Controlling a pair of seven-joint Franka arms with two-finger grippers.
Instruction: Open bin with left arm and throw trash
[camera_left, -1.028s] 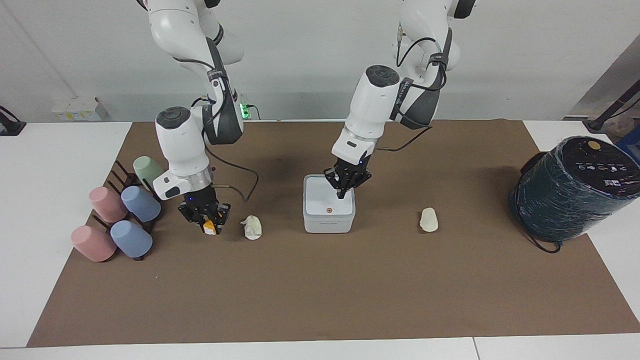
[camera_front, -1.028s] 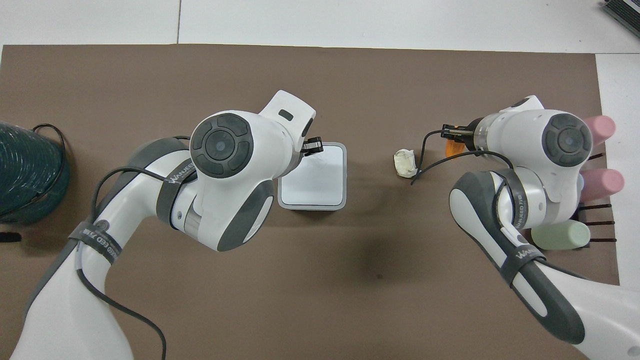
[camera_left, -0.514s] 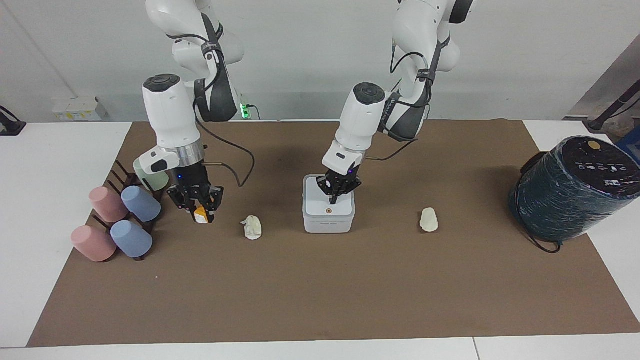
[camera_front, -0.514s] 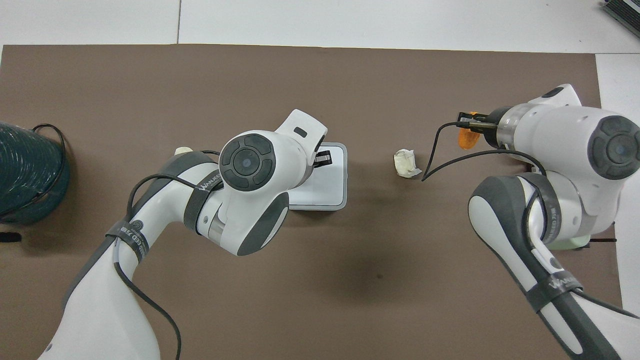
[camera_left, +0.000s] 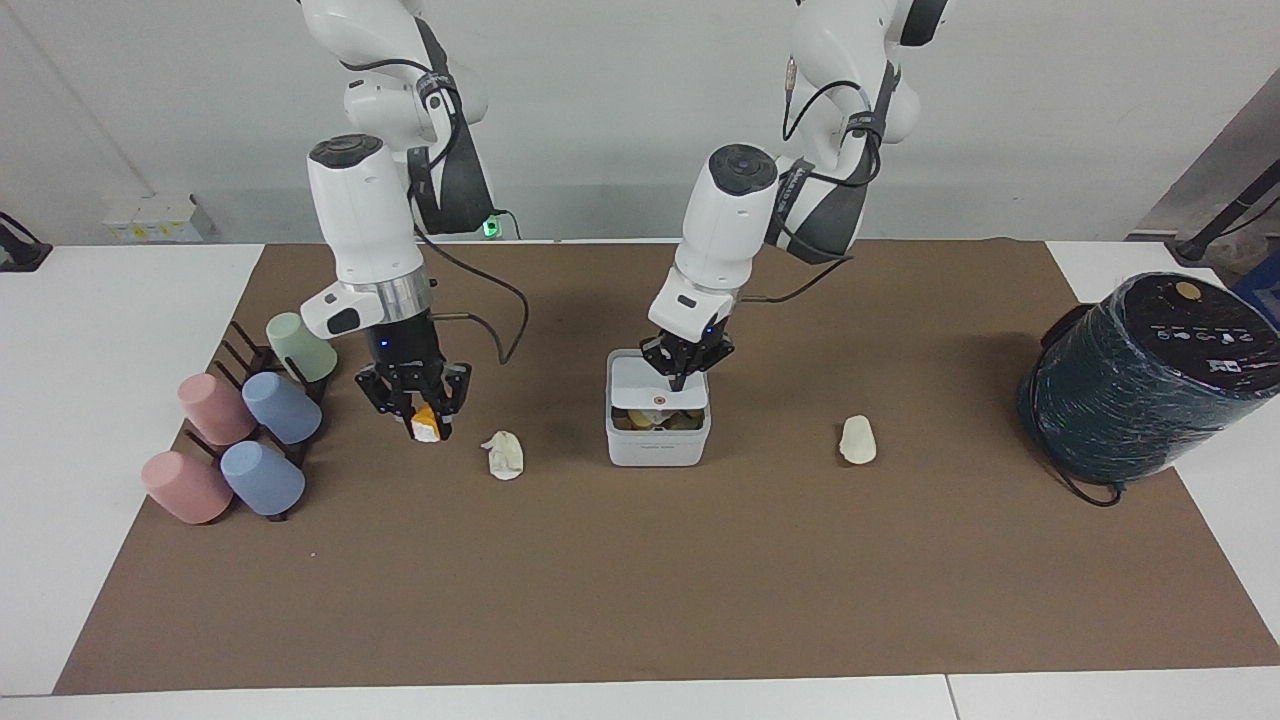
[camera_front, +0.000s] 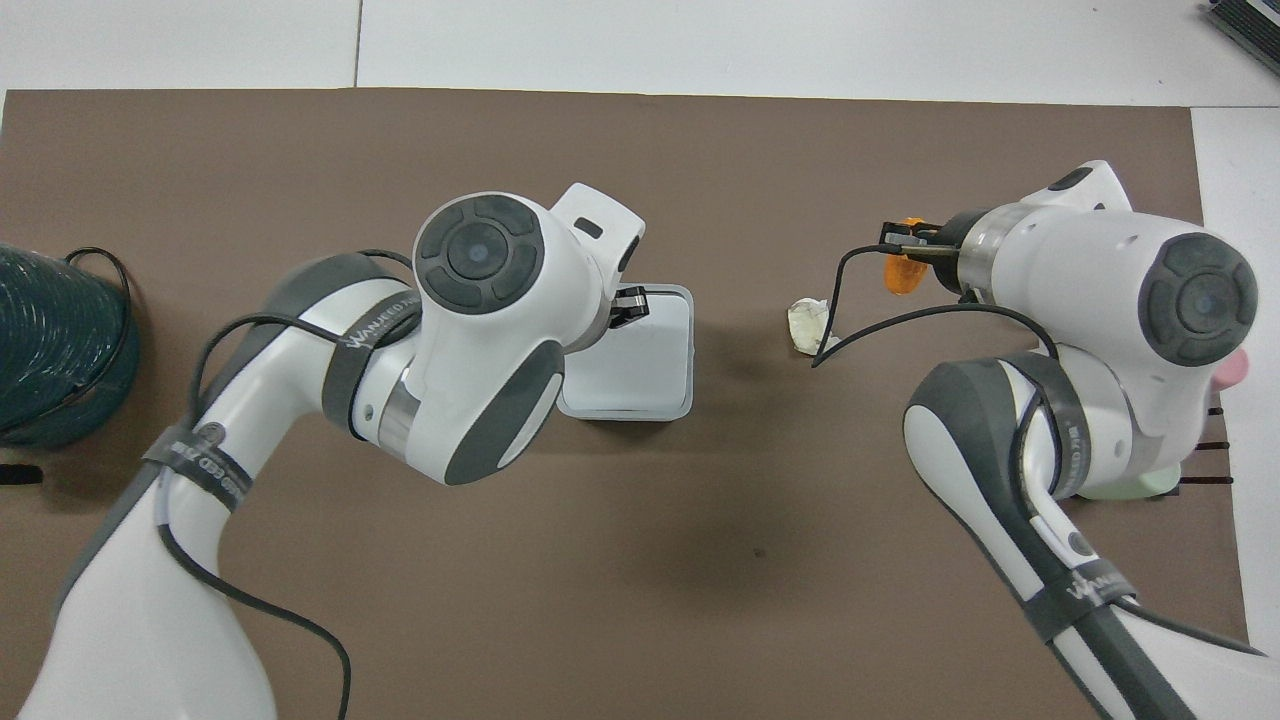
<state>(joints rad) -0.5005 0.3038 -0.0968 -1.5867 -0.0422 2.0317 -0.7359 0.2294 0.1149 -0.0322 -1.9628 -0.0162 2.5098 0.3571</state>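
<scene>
Left gripper (camera_left: 684, 378) fingers, nearly closed, are pressing the bin (camera_left: 657, 437) lid (camera_left: 652, 389), tilted open mid-surface. Right gripper (camera_left: 420, 420) fingers are clamping orange trash (camera_left: 426, 426). Advice: keep lid pinned until trash is overhead.

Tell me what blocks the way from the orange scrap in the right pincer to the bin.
A crumpled white wad lies on the mat between the right pincer, holding the orange scrap, and the bin. The lid is tilted up under the left pincer.

White bin (camera_left: 657, 449) with an orange dot on its lid (camera_left: 655, 385), brown mat (camera_left: 640, 580) over a white tabletop (camera_left: 90, 330), pink, blue and pale green cups (camera_left: 250, 430), orange-and-white scrap (camera_left: 426, 427), dark teal wrapped cylinder (camera_left: 1150, 375).
</scene>
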